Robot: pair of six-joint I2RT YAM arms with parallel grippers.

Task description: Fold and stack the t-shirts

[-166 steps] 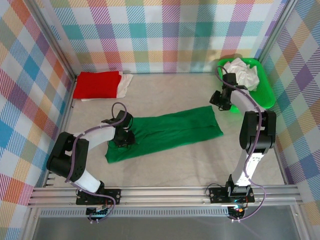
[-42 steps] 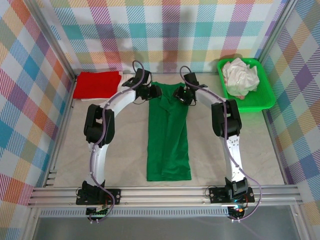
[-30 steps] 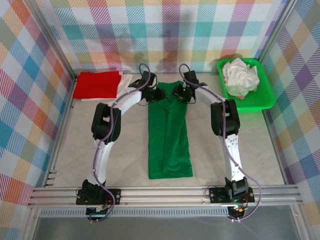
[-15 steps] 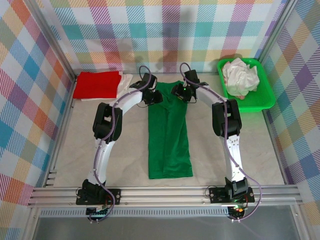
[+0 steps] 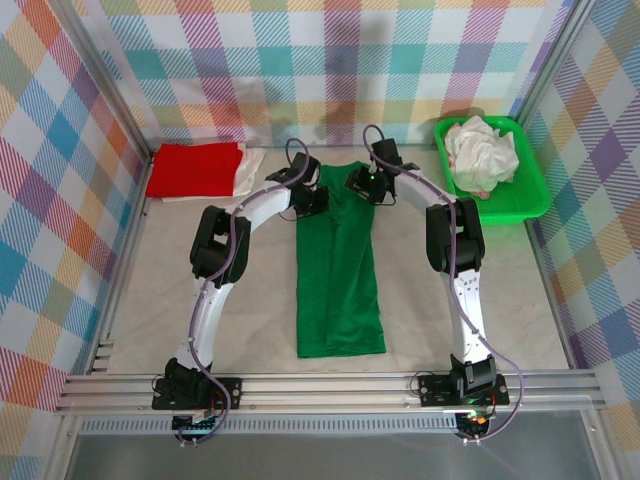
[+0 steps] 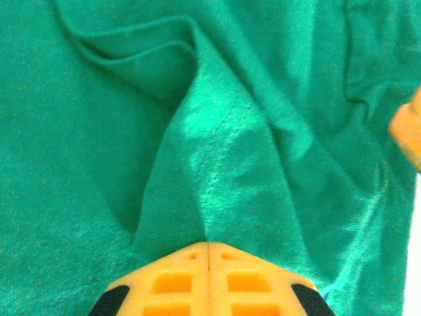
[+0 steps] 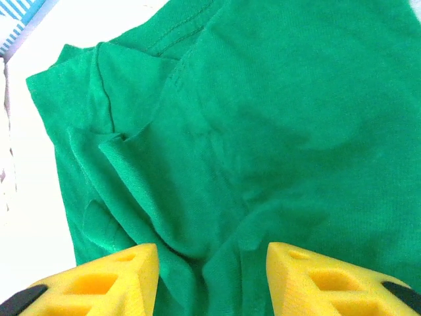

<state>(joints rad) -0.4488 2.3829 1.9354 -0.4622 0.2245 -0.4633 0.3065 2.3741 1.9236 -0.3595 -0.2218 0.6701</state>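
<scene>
two grippers are sitting at the far end of the dark green t-shirt [image 5: 338,270], which is lying as a long folded strip down the middle of the table [image 5: 250,300], its near end pointing toward the arm bases. the left gripper [image 5: 312,200] is resting on the shirt's far left corner, and in the left wrist view its fingers [image 6: 177,280] are pressing together on a raised ridge of the green cloth. the right gripper [image 5: 362,187] is hanging over the shirt's far right corner with its fingers [image 7: 115,280] spread wide above the wrinkled cloth. left of the green shirt's far end, a folded red t-shirt [image 5: 193,168] is lying on a white t-shirt [image 5: 250,168]. right of that end, crumpled white t-shirts [image 5: 482,150] are sitting in a bright green tray [image 5: 530,195].
</scene>
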